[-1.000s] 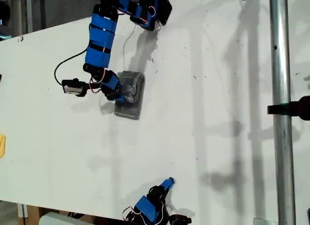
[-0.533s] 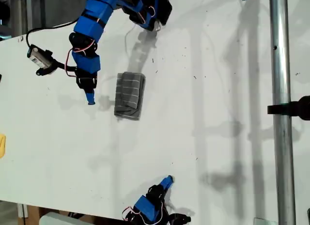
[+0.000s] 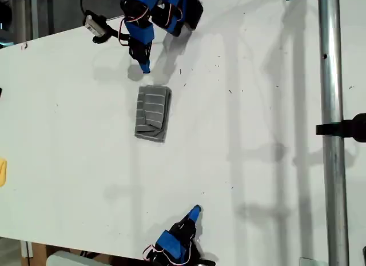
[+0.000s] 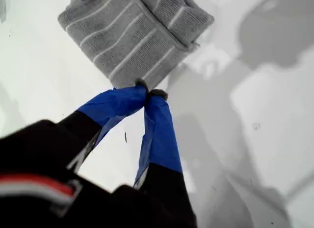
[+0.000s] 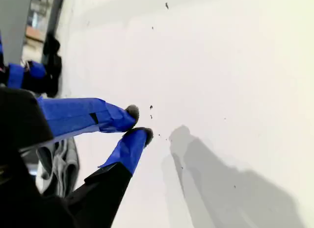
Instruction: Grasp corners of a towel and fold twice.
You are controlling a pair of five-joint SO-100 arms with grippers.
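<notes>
The towel lies folded into a small grey striped rectangle on the white table, left of centre in the exterior view. My first gripper hangs just beyond the towel's far end, toward the exterior view's top, shut with nothing in it. In the first wrist view its blue fingertips meet just short of a corner of the towel. My second gripper rests shut and empty near the table's edge at the exterior view's bottom, far from the towel. The second wrist view shows its tips over bare table.
A metal pole with a black clamp runs down the exterior view's right. A small yellow thing sits at the exterior view's left edge. The first arm's base stands at the top edge.
My first gripper was down on the folded towel, then left it and swung up toward the exterior view's top. The towel stays folded in place. The second gripper barely shifted.
</notes>
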